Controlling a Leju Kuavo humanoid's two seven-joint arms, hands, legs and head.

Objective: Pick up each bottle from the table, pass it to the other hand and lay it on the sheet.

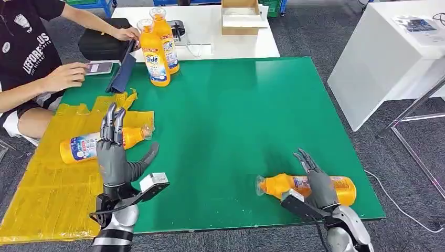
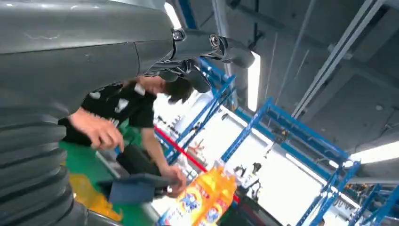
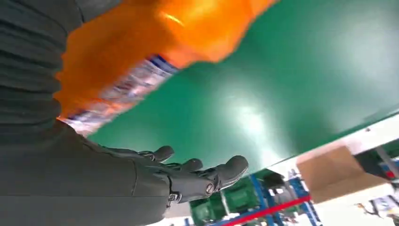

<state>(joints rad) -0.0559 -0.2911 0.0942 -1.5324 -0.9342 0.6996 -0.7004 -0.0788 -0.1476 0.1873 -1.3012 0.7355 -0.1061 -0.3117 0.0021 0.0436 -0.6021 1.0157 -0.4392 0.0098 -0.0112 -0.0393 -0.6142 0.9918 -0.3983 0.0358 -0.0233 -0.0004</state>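
An orange detergent bottle (image 1: 336,189) lies on its side near the front right corner of the green table (image 1: 252,115). My right hand (image 1: 316,181) is over its middle with the fingers stretched out, not closed around it. In the right wrist view the bottle (image 3: 141,42) lies close beside the palm and the fingers (image 3: 197,176) are spread. Another bottle (image 1: 84,146) lies on the yellow sheet (image 1: 47,194) at the left. My left hand (image 1: 113,155) stands just in front of it, fingers straight up, holding nothing. Two more bottles (image 1: 154,55) stand upright at the back left, also visible as bottles (image 2: 202,200).
A person (image 1: 31,58) sits at the table's left rear corner, one hand on a phone (image 1: 99,67), the other on a dark blue folder (image 1: 123,71) beside the upright bottles. A white table with a cardboard box (image 1: 242,16) stands behind. Another white table (image 1: 388,58) is at the right.
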